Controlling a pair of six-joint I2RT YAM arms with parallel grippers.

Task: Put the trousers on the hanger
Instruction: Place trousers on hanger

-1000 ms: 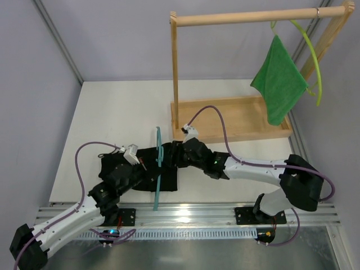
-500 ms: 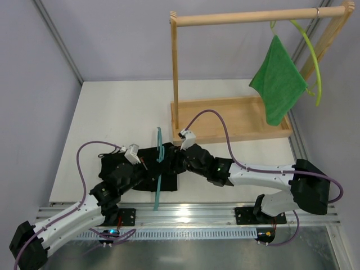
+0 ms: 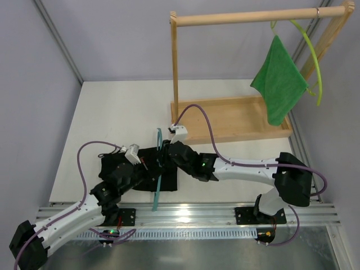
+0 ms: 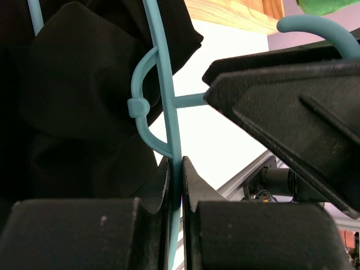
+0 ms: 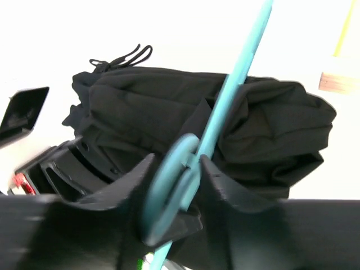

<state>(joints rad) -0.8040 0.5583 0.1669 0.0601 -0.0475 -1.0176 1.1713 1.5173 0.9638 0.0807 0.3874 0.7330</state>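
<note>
Although the overhead camera shows the trousers [image 3: 132, 169] only as a dark heap on the white counter [image 3: 112, 112] between the two arms, the wrist cameras reveal the jaws. In the left wrist view, the left jaws are clamped shut on a thin bar of the hanger [image 4: 167, 95], with a finger [image 4: 95, 230] tight against each side. Black fabric lies just behind and to the left of that bar. The same view shows the hanger's neck running into the right jaws, with its hook curling out above them. In the right wrist view, the right jaws are closing on a curved teal part, a finger [image 5: 121, 183] on either side, though it is blurred there. Beyond them the bar crosses over the folded trousers, whose drawstring [image 5: 126, 56] trails at the far edge. From above, the hanger is only a slim line across the right part of the heap. I cannot tell whether any fabric passes through it.

The wooden tray [image 3: 236, 121] holds the foot of the rack's post [image 3: 175, 73]. A green cloth [image 3: 279, 84] hangs from a yellow-green hanger [image 3: 312, 56] on the rail [image 3: 253, 17], its lower corner over the tray's right end.
</note>
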